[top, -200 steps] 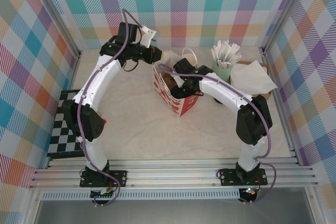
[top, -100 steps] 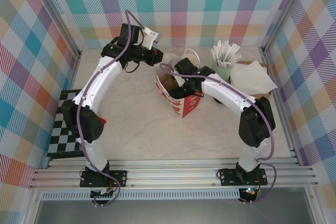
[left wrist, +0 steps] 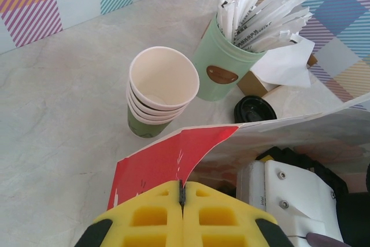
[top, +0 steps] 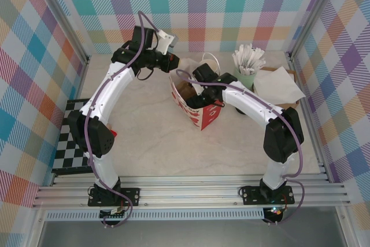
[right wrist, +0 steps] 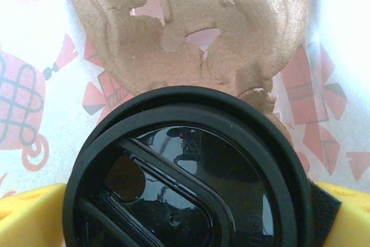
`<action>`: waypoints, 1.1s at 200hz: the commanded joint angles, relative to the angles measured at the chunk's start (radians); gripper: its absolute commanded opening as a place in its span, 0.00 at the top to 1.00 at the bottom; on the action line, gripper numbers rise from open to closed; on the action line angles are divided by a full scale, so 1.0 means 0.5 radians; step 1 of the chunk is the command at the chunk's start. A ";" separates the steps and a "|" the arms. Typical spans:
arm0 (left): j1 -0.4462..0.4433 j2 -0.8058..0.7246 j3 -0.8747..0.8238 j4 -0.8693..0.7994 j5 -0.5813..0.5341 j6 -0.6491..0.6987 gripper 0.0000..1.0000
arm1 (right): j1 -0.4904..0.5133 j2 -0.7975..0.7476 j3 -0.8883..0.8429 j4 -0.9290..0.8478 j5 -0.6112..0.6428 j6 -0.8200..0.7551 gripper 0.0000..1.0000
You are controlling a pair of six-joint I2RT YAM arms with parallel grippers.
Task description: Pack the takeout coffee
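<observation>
White arms [top: 113,88], purple cables [top: 87,131], yellow tools [left wrist: 182,192]

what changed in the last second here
Very little. The right arm's elbow swung slightly outward and the left wrist edged toward the bag. The right gripper opened wider; the left fingers pinch the bag's edge, and the takeout coffee sits between the right fingers. The bag shifted slightly; the sachet pot and napkins stayed put.

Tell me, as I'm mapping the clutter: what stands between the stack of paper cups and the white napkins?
The mint-green pot of white sachets stands between the stack of cups and the napkins, seen in the left wrist view.
</observation>
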 commanded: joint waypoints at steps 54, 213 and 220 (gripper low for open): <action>-0.003 -0.012 0.059 0.043 -0.133 0.053 1.00 | 0.010 -0.089 0.047 -0.063 -0.083 -0.019 0.00; -0.003 0.009 0.075 0.017 -0.147 0.056 1.00 | 0.009 -0.121 0.044 -0.155 -0.177 -0.062 0.00; -0.004 0.009 0.078 0.015 -0.148 0.055 1.00 | 0.009 -0.124 0.042 -0.159 -0.177 -0.062 0.00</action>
